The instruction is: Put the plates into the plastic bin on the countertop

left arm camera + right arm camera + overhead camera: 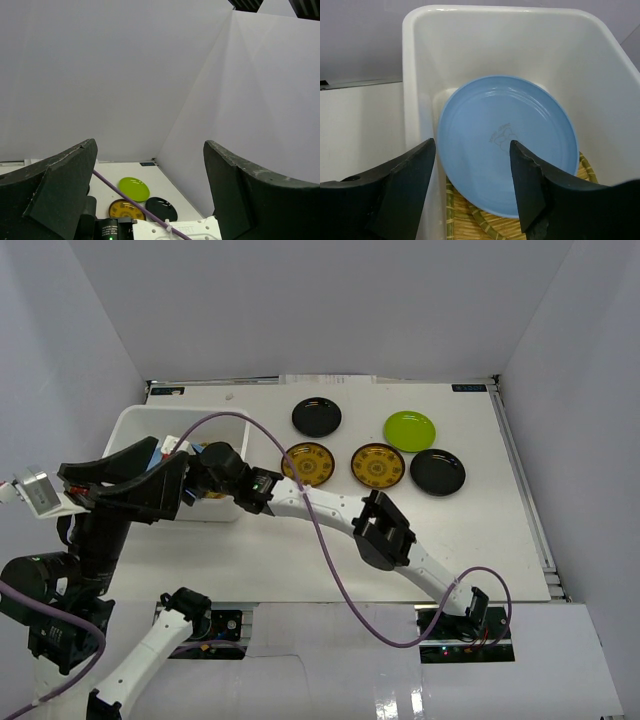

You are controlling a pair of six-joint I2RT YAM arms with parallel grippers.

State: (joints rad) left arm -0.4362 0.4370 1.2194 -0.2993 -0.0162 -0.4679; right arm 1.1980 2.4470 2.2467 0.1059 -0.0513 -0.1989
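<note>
Peering into the white plastic bin (415, 75), we see a round light blue plate (505, 120) hiding most of a woven bamboo tray (470, 225); left gripper (150, 145) and right gripper (472, 145) gape empty.

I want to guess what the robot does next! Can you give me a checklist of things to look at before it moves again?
1. The light blue plate lies inside the plastic bin, on a woven bamboo tray: ok.
2. The right gripper is open above it, holding nothing: ok.
3. The left gripper is open and empty: ok.
4. All plates off the countertop: not ok. The lime green plate, two black plates and two yellow-brown plates wait there.
5. Second bamboo tray in the bin: cannot tell.
</note>
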